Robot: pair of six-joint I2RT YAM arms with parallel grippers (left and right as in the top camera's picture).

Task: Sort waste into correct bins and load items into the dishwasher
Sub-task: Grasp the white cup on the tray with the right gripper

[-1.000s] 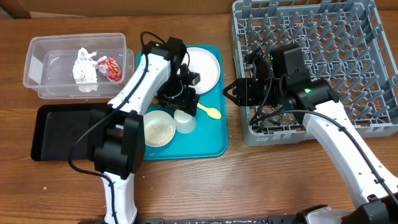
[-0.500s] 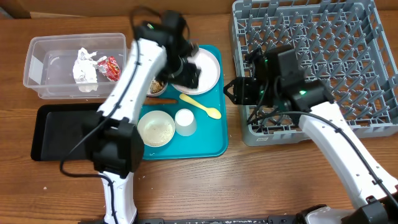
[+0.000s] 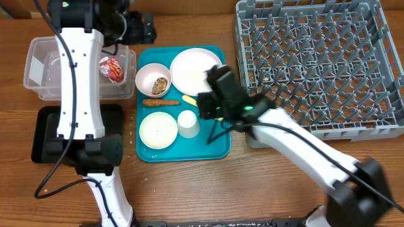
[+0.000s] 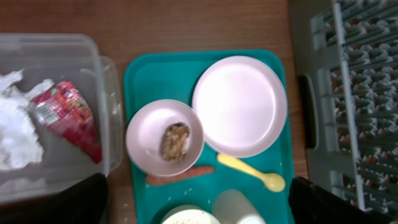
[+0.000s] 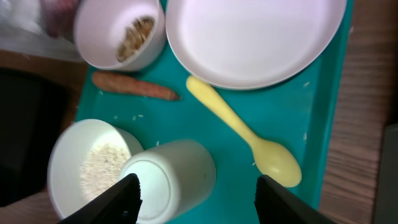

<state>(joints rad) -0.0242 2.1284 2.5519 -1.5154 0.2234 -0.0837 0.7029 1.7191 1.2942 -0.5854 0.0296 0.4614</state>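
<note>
Teal tray (image 3: 189, 151) lies with its right edge just beside grey rack (image 3: 240, 57).

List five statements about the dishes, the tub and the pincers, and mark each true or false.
1. One bowl holds a brown lump. True.
2. The plate rests on that bowl. False: it lies beside it on the teal tray.
3. The wrapper lies in the tub. True.
4. The spoon lies in the tub. False: it lies on the teal tray, beside the plate.
5. The left pincer and the right pincer are both open and hold nothing. True.
</note>
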